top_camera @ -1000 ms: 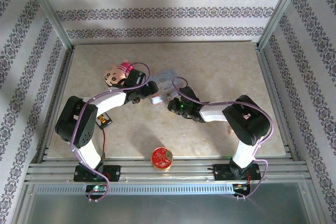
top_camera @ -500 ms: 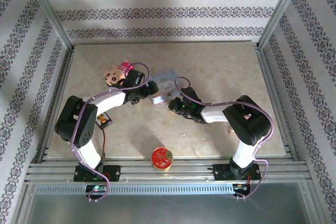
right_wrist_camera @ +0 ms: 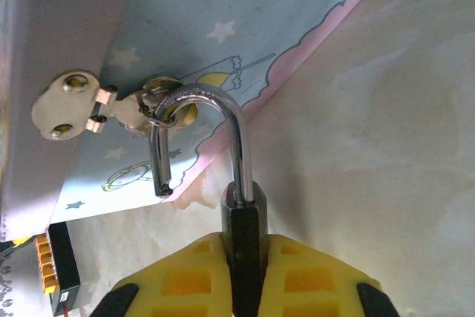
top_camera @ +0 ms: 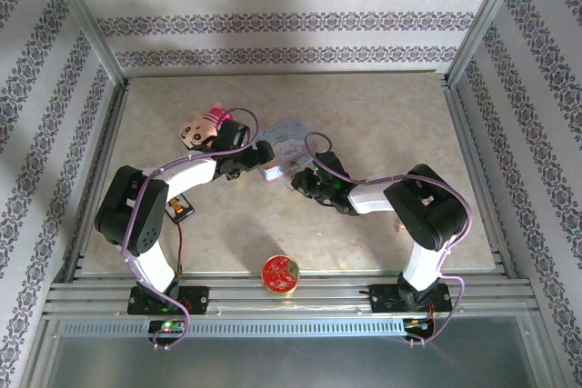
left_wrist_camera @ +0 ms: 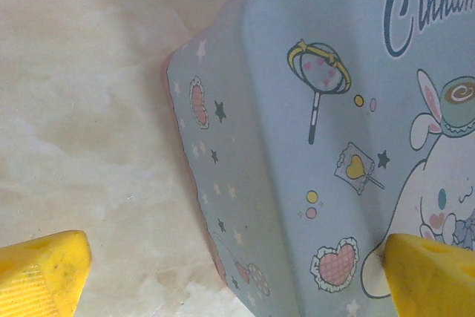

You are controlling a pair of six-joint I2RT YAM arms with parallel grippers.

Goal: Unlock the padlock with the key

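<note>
In the right wrist view, the padlock (right_wrist_camera: 244,231) has a small black body and a silvery shackle. My right gripper (right_wrist_camera: 245,265) is shut on the body, with yellow fingers (right_wrist_camera: 178,280) on either side. The shackle stands open: its free end hangs loose while its bend is hooked through the ring of the hasp (right_wrist_camera: 159,105) on the pale blue cartoon tin (right_wrist_camera: 185,27). No key is in view. My left gripper (left_wrist_camera: 237,276) is open, its yellow fingertips (left_wrist_camera: 41,276) wide apart astride the tin's corner (left_wrist_camera: 245,183). From above, both grippers meet at the tin (top_camera: 284,144).
A round red disc (top_camera: 281,273) lies near the front edge between the arm bases. A pink and brown plush toy (top_camera: 202,126) sits behind the left wrist. A small black device (top_camera: 182,209) with an orange part lies by the left arm. Patterned walls enclose the table.
My right gripper has hardly moved. The left arm and the tin have hardly moved.
</note>
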